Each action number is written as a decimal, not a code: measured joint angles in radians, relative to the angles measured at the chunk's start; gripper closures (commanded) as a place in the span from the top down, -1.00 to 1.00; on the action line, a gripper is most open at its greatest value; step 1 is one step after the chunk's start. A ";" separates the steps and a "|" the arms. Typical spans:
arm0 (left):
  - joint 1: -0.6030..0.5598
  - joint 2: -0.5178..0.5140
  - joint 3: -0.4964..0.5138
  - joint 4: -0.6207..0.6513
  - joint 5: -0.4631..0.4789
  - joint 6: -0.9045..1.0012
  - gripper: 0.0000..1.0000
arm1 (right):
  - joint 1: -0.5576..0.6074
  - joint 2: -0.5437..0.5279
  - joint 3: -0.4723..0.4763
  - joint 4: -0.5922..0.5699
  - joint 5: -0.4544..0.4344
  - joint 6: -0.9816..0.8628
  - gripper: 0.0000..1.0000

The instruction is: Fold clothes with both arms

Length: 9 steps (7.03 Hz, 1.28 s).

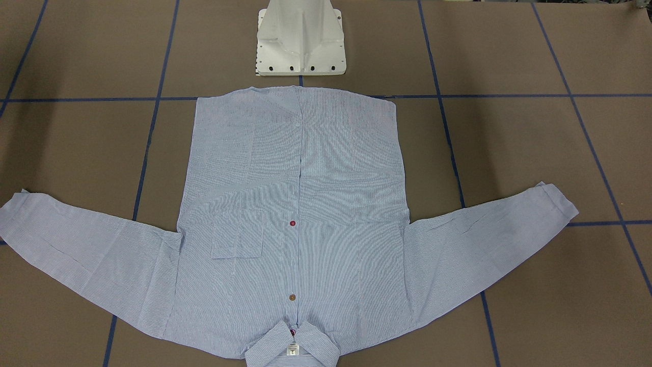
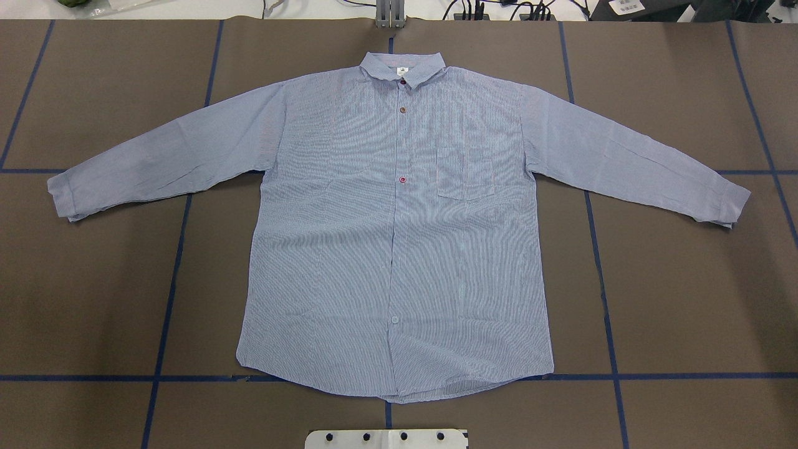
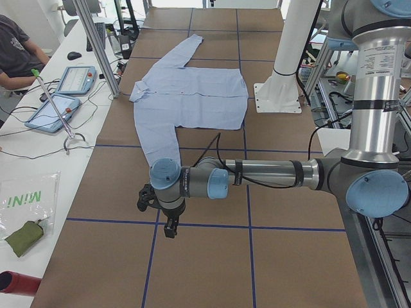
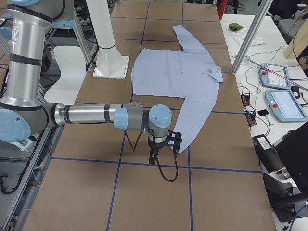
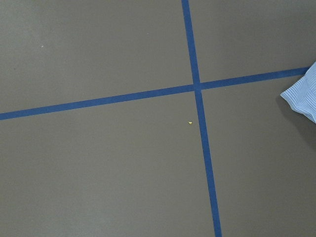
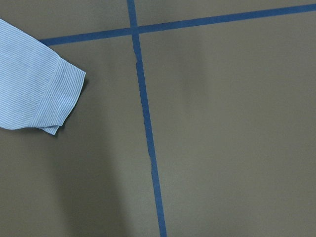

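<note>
Holding the left gripper [image 3: 156, 206] above the brown desk [image 2: 93, 280], just beyond the left-side cuff [image 5: 302, 98] of the shirt [image 2: 399, 249]; seeing this gripper from a side view only, so cannot tell whether clenched or released. Catching only a corner of that cuff at 3 o'clock in the left wrist view, beside crossing blue tape lines [image 5: 197, 88]. Holding the right gripper [image 4: 163, 142] over the desk too, near the right-side cuff [image 6: 59, 98]; again cannot tell whether clenched or released. Showing that cuff flat on the desk at 9 o'clock in the right wrist view. Showing the light-blue, finely striped shirt spread flat, front up and buttoned, across the desk's middle. Reading the overhead view: collar [image 2: 402, 65] at 12 o'clock, hem [image 2: 399, 393] at 6 o'clock, sleeves [image 2: 174, 149] stretching toward 8 and 4 o'clock, chest pocket [image 2: 464, 171] at 3 o'clock of the red button [image 2: 403, 179]. Showing the white pedestal base [image 2: 386, 438] just past the hem at 6 o'clock, apart from the cloth.
</note>
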 measured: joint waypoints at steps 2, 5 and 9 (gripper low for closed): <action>0.000 0.000 -0.003 0.000 0.000 0.000 1.00 | 0.000 0.005 0.001 0.001 -0.014 0.000 1.00; 0.000 -0.010 -0.004 -0.075 0.001 0.003 1.00 | -0.007 0.047 0.003 0.001 -0.014 0.014 1.00; 0.001 -0.011 0.058 -0.399 -0.001 -0.008 1.00 | -0.084 0.183 -0.042 0.084 0.017 0.046 1.00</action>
